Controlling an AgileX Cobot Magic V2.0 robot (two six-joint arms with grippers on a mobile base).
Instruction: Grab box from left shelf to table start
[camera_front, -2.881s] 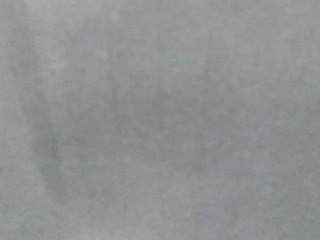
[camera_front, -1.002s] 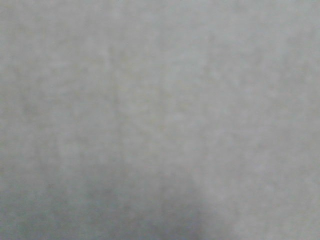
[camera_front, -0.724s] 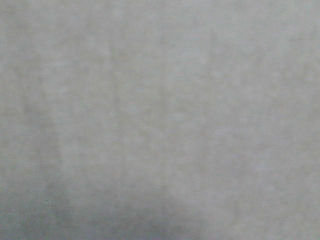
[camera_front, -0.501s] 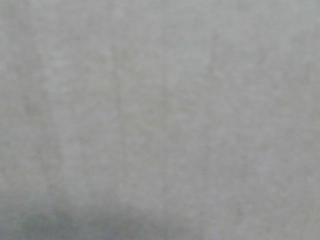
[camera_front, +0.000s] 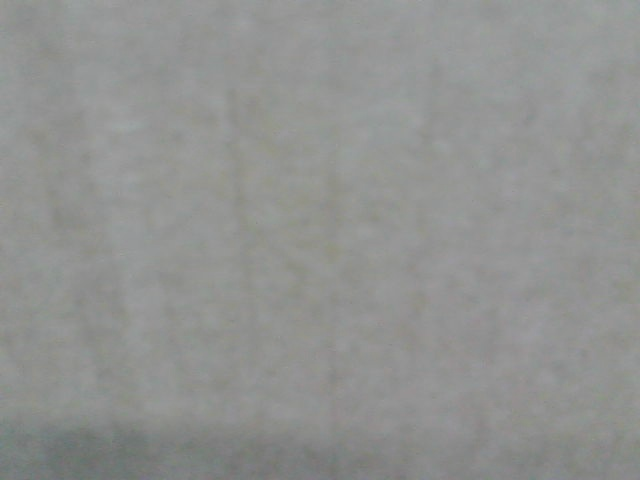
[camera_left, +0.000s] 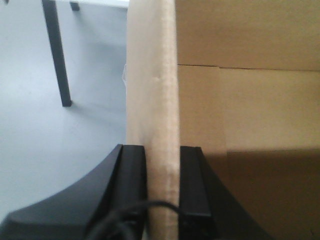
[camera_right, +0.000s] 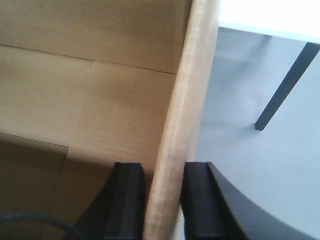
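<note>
Found the left gripper (camera_left: 161, 160) clenched on an upright panel of the box (camera_left: 250, 100), one pad inside and one outside. Found the right gripper (camera_right: 162, 175) clamped likewise on the opposite panel. Saw bare cardboard on the inner side of each panel, and grey floor (camera_left: 30, 130) and a dark table leg (camera_left: 56, 55) on the outer side. Placed the box, therefore, between the two arms, with no shelf in sight. Could not tell whether hanging in air or resting on something. Got nothing from the front view but featureless grey. Judged the carton light, probably empty where visible, and stiff only along its corrugation, with thin panels apt to bend or tear under a pinch. Judged the safest hold to be low on both panels, near the folds, with equal pull from each side to avoid racking or tilting.
</note>
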